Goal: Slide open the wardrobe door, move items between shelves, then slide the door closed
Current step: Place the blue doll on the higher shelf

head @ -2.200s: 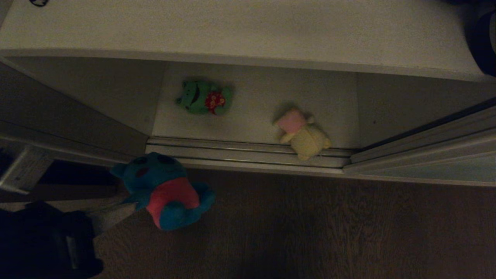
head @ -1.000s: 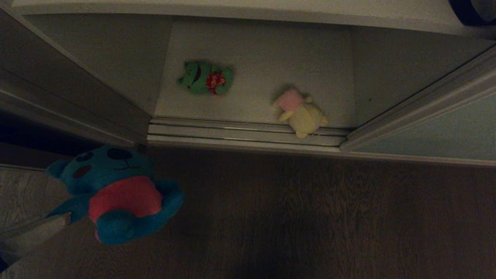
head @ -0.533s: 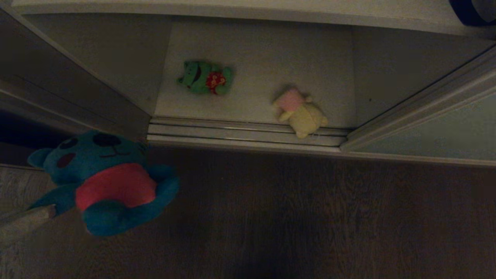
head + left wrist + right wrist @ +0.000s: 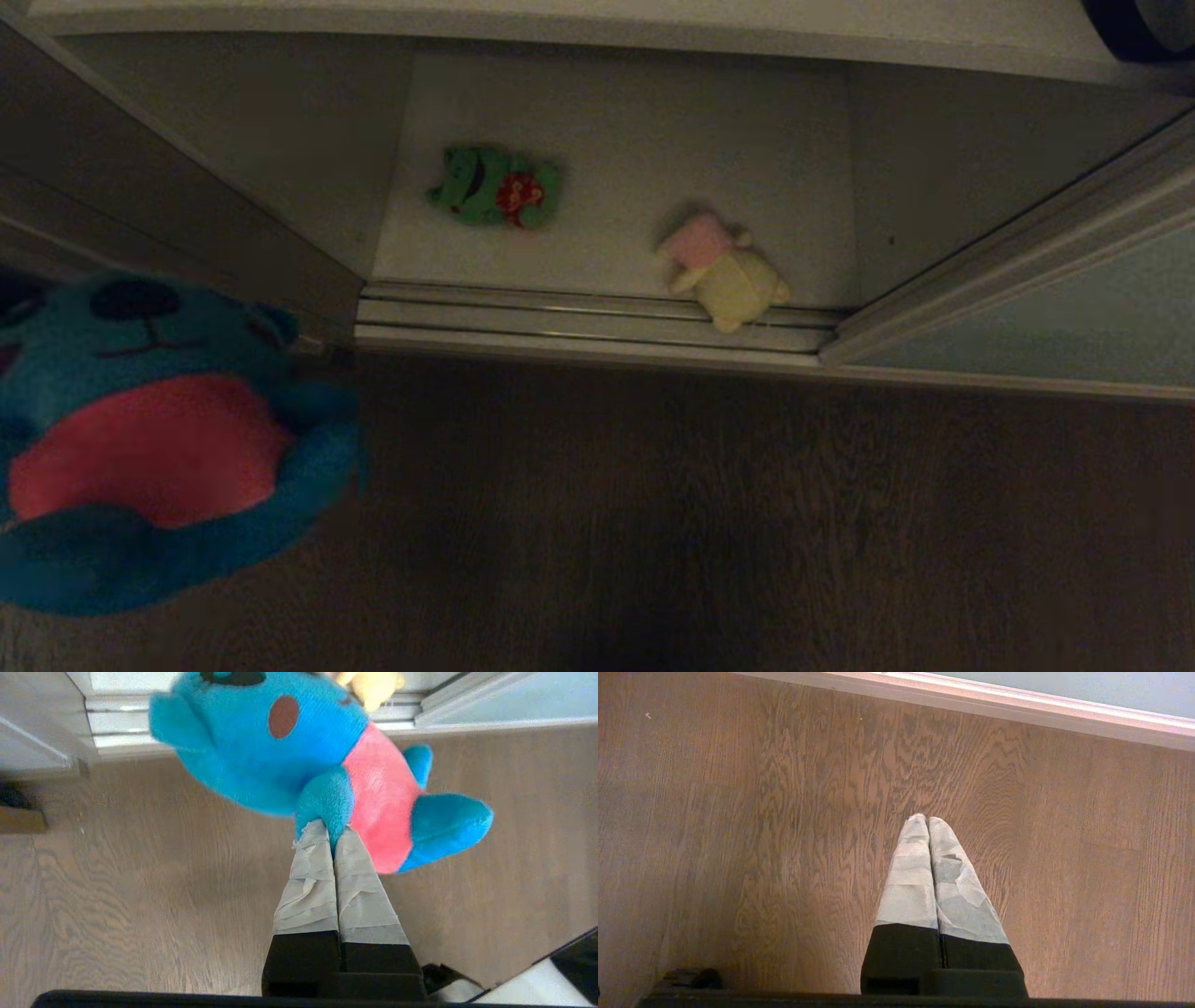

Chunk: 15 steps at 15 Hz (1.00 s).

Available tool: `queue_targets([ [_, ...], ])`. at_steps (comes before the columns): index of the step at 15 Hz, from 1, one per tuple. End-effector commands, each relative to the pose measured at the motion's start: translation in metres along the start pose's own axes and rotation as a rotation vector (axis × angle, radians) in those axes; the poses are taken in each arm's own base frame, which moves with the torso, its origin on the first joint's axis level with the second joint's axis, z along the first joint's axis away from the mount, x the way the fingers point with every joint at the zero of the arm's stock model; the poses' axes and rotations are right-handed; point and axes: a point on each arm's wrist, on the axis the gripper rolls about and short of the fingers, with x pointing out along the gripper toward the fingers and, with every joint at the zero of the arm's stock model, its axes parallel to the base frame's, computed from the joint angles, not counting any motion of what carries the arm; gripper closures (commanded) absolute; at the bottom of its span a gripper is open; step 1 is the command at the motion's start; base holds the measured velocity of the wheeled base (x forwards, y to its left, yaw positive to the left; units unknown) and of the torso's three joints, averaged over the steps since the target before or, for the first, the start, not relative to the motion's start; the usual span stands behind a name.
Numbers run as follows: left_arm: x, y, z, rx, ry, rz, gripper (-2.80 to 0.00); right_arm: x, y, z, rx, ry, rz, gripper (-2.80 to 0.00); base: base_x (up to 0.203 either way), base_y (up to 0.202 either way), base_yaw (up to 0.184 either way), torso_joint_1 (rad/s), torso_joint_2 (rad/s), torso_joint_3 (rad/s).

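Observation:
My left gripper point(image 4: 332, 830) is shut on one arm of the blue plush toy with a pink belly point(image 4: 299, 751), which hangs above the wooden floor. In the head view this toy point(image 4: 140, 439) fills the left edge and hides the gripper. A green toy with red point(image 4: 493, 187) and a cream-yellow toy with pink point(image 4: 726, 273) lie on the off-white bottom shelf point(image 4: 635, 121); the yellow one overlaps the floor track point(image 4: 579, 322). The grey-green sliding door point(image 4: 1046, 317) stands to the right, leaving the opening uncovered. My right gripper point(image 4: 927, 819) hangs shut and empty over the floor.
The front edge of an upper shelf point(image 4: 560, 23) runs across the top of the head view, with a dark object point(image 4: 1134, 23) at its right end. A wardrobe side panel point(image 4: 187, 215) flanks the opening on the left. Wooden floor point(image 4: 747, 523) lies before the wardrobe.
The blue toy has swung left and come closer to the head camera, now looming large at the left edge. Earlier the whole view shifted. The toys on the shelf have not moved.

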Motion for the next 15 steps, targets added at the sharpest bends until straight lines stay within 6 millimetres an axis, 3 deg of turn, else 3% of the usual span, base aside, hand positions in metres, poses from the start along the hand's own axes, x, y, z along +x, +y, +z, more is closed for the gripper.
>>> queue_targets([
  [1,-0.003,0.0,0.003,-0.001,-0.014,-0.001,0.0,0.0,0.0,0.0,-0.001,0.001,0.001,0.0,0.0,0.0,0.0,0.0,0.0,0.0],
  [4,-0.019,-0.002,0.026,-0.036,-0.061,-0.023,0.0,0.0,0.0,0.0,-0.001,-0.001,0.001,0.0,0.0,0.0,0.0,0.0,0.0,0.0],
  [15,-0.01,-0.002,0.023,-0.047,0.014,-0.006,0.0,0.0,0.0,0.0,-0.001,-0.001,0.001,0.0,0.0,0.0,0.0,0.0,0.0,0.0],
])
